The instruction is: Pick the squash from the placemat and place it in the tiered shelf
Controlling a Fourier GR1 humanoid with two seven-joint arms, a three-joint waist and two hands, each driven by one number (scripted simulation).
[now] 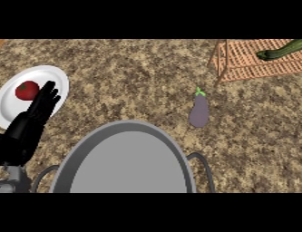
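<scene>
1 plate (pixel 9 97), 1 tomato (pixel 26 90), 1 eggplant (pixel 199 112), 1 pot (pixel 124 159), perhaps 1 squash (pixel 284 50).

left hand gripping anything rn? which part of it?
Nothing held. The left hand is open, fingers straight, over the white plate beside the tomato. Right hand not in view.

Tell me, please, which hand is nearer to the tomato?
Left. The left hand stands open beside the tomato on the white plate, its fingertips next to it. The right hand is not in view.
</scene>
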